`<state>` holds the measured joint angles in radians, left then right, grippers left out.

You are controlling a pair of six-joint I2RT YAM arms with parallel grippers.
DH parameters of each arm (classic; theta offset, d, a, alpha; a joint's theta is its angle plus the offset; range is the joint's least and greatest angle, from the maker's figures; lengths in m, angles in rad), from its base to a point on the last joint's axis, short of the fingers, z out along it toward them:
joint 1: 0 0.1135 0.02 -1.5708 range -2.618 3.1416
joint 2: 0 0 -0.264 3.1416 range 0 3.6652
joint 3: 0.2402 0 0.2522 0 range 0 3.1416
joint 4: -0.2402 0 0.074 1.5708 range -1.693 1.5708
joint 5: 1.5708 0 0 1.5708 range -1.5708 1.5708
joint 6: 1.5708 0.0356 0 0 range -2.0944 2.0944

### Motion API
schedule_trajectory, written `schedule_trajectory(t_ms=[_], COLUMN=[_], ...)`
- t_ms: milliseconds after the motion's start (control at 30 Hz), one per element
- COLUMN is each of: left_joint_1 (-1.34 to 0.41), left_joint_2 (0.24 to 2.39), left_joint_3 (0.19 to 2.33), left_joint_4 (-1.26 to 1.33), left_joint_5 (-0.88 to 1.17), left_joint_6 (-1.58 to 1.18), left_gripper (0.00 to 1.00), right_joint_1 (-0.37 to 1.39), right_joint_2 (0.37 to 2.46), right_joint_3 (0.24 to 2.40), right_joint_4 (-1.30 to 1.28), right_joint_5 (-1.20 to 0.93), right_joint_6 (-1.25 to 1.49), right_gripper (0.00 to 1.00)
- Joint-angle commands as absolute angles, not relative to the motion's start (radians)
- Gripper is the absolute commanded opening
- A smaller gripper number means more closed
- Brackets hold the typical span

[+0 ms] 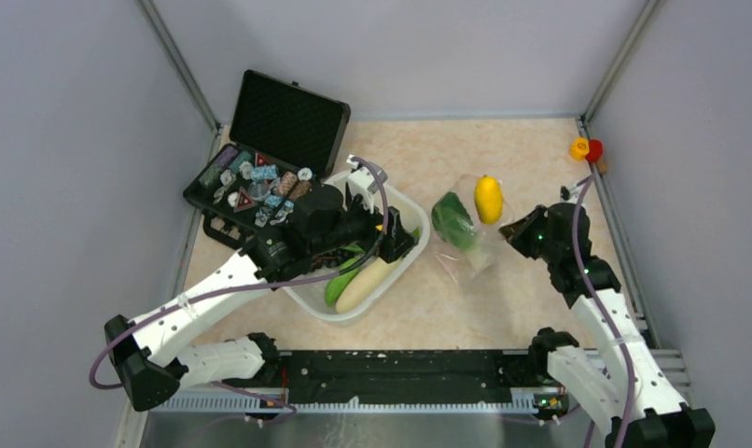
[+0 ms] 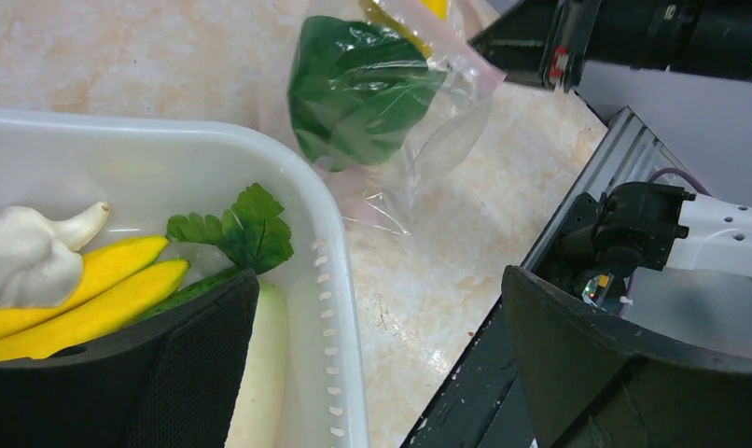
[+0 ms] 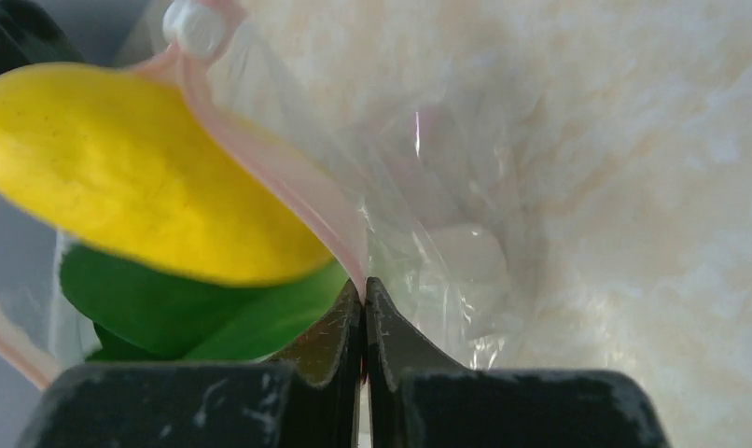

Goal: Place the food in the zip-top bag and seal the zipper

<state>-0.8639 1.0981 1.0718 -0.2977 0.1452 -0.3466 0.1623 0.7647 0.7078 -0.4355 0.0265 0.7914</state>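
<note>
One zipper (image 3: 281,179) edge pinched in right hand (image 3: 364,303); left hand (image 2: 377,313) straddles tub (image 2: 329,245) rim.

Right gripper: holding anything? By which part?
Right gripper is shut on the clear crinkly plastic zip-top bag, pinching it by the pinkish-red zipper strip along its mouth.

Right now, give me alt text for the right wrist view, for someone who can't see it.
The right gripper is pinched shut on the pink zipper of a clear bag. A yellow mango and green bok choy fill the left side beyond that strip, with the white slider at top left.
</note>
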Motion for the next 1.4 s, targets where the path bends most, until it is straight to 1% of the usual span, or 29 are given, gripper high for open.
schedule_trajectory(t_ms=[0,133,367,467,567,633,767,833,933,1000,1067,1233,1367], left_joint_1=[-0.862,-0.862,-0.862,-0.862,-0.862,-0.862,-0.848,-0.806,-0.693,-0.625,-0.577,-0.492,-0.419], left_joint_2=[1.084,1.078,1.089,1.098,1.104,1.103,1.097,1.099,1.096,1.087,1.091,1.163,1.223], left_joint_3=[1.073,1.064,1.076,1.075,1.074,1.072,1.069,1.064,1.033,0.983,0.942,0.912,0.899], left_joint_4=[-0.273,-0.271,-0.273,-0.274,-0.278,-0.29,-0.361,-0.402,-0.439,-0.416,-0.392,-0.382,-0.327], left_joint_5=[0.15,0.132,0.13,0.13,0.118,0.082,-0.107,-0.169,-0.151,-0.139,-0.135,-0.12,-0.053], left_joint_6=[-0.354,-0.351,-0.348,-0.349,-0.351,-0.345,-0.321,-0.307,-0.334,-0.342,-0.343,-0.341,-0.342], left_gripper=[0.99,0.99,0.99,0.99,0.99,0.99,0.99,0.99,0.99,0.99,0.99,0.99,0.99], right_joint_1=[0.152,0.153,0.153,0.153,0.153,0.153,0.153,0.153,0.153,0.153,0.153,0.153,0.152], right_joint_2=[0.657,0.637,0.659,0.652,0.639,0.602,0.54,0.5,0.46,0.472,0.489,0.462,0.467], right_joint_3=[0.681,0.747,0.874,0.877,0.862,0.85,0.881,0.89,0.882,0.883,0.874,0.858,0.924], right_joint_4=[-0.335,-0.304,-0.215,-0.204,-0.15,-0.138,-0.257,-0.295,-0.291,-0.31,-0.347,-0.446,-0.525], right_joint_5=[-0.233,-0.275,-0.451,-0.454,-0.522,-0.507,-0.38,-0.344,-0.374,-0.42,-0.419,-0.24,-0.119], right_joint_6=[0.802,0.769,0.709,0.707,0.725,0.72,0.639,0.606,0.584,0.568,0.561,0.528,0.473], right_gripper=[0.0,0.0,0.0,0.0,0.0,0.0,0.0,0.0,0.0,0.0,0.0,0.0,0.0])
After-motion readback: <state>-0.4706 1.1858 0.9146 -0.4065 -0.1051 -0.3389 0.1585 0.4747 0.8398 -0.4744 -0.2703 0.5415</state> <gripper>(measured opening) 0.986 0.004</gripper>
